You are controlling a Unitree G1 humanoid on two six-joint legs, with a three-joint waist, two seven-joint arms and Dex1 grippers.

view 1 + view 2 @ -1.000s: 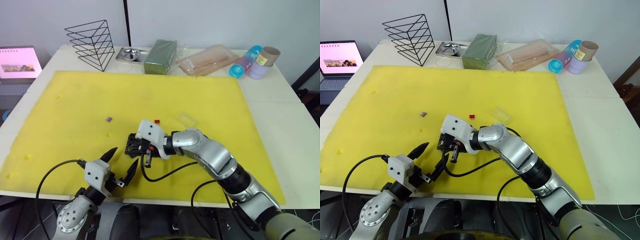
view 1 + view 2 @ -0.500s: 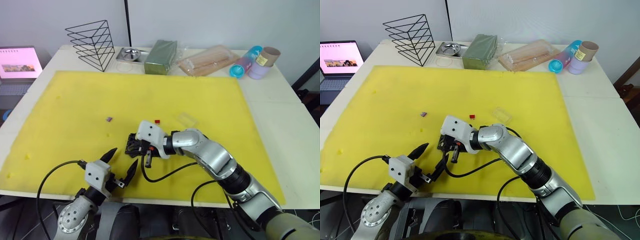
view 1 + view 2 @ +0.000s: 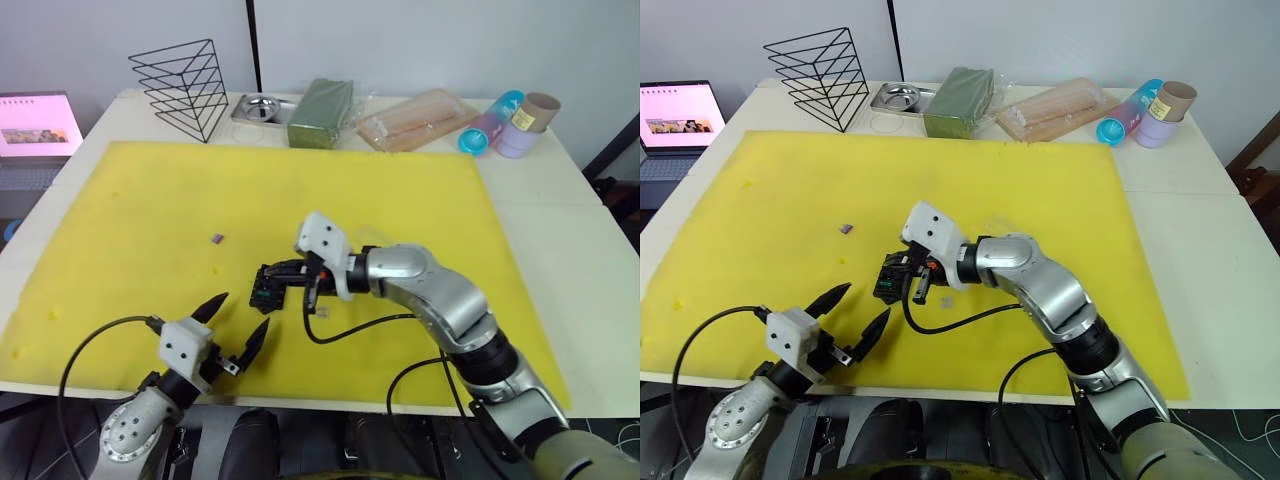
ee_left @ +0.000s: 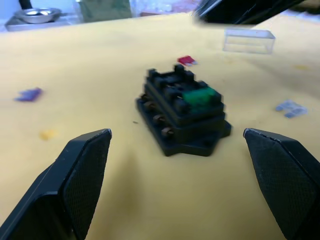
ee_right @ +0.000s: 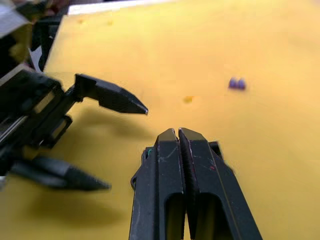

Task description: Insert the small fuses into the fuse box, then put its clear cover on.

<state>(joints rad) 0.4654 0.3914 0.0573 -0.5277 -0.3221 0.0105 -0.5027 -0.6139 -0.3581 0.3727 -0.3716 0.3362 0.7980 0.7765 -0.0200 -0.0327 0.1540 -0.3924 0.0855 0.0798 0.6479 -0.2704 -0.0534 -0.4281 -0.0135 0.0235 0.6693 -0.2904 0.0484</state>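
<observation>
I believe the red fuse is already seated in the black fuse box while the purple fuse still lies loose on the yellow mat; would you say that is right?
Not quite: the fuse seated in the fuse box is the green fuse, as the left wrist view shows. The red fuse lies loose on the mat beyond the box. The purple fuse does lie loose on the yellow mat.

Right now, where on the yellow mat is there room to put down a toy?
The yellow mat is bare between the purple fuse and the wire rack, and along its far right side. It is crowded around the fuse box, where both grippers sit.
</observation>
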